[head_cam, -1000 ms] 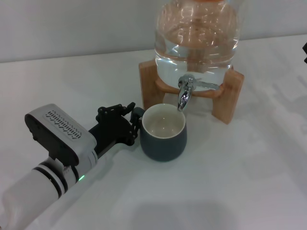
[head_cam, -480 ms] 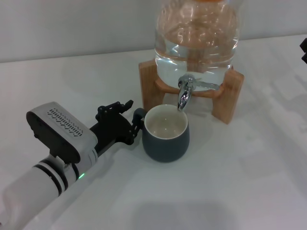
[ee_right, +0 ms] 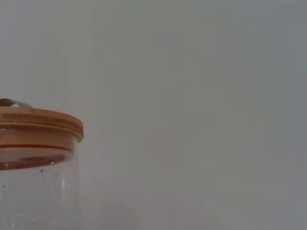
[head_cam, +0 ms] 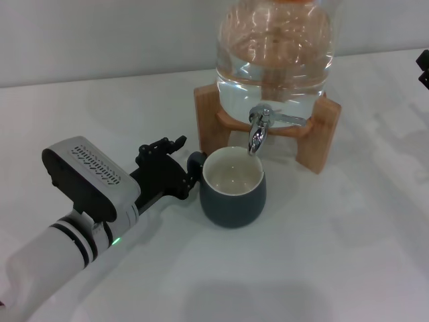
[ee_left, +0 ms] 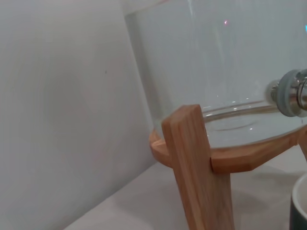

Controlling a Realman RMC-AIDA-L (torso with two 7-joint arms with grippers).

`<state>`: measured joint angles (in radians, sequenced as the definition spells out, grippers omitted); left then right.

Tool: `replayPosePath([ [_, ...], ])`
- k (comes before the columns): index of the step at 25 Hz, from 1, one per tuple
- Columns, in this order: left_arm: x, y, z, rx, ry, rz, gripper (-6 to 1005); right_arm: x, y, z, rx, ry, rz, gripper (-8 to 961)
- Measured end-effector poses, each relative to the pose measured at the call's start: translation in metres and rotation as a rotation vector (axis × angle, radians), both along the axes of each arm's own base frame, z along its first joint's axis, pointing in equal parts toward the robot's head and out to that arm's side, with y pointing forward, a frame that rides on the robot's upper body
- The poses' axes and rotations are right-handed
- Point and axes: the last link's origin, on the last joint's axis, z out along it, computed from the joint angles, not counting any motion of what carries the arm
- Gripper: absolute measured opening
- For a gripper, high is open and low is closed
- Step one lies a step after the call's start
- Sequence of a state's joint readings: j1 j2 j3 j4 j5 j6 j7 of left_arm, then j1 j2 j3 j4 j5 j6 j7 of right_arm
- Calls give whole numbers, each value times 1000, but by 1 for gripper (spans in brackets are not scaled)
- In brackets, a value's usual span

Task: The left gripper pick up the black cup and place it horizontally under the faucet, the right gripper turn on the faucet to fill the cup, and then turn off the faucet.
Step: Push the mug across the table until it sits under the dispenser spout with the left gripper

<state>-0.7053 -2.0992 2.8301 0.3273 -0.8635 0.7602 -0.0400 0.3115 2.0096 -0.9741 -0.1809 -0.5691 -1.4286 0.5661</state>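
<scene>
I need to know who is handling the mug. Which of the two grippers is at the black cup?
The left gripper: it sits at the black cup's handle side, under the faucet. The right gripper only pokes in at the table's far right edge.

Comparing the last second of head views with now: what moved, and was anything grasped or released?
The left end effector, part open at the black cup's handle, slid the cup slightly toward the robot's right, bringing it more squarely beneath the faucet. The handle was released. The right end effector remained at the frame's edge; the water jug and wooden stand did not move.

clear water jug [head_cam: 275,50], wooden stand [head_cam: 320,137], white table [head_cam: 348,255]
</scene>
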Motion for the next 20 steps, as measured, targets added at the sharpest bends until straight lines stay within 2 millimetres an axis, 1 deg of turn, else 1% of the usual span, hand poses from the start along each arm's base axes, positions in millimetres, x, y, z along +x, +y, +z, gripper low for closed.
replayPosePath([
  [1, 0, 0, 0, 0, 0, 0, 366, 0, 0, 0, 0, 0, 0, 864],
  [6, 1, 0, 0, -2, -2, -1, 460, 0, 1, 0, -1, 0, 0, 864],
  [20, 1, 0, 0, 2, -6, 5, 479, -1, 2, 0, -1, -1, 3, 864],
])
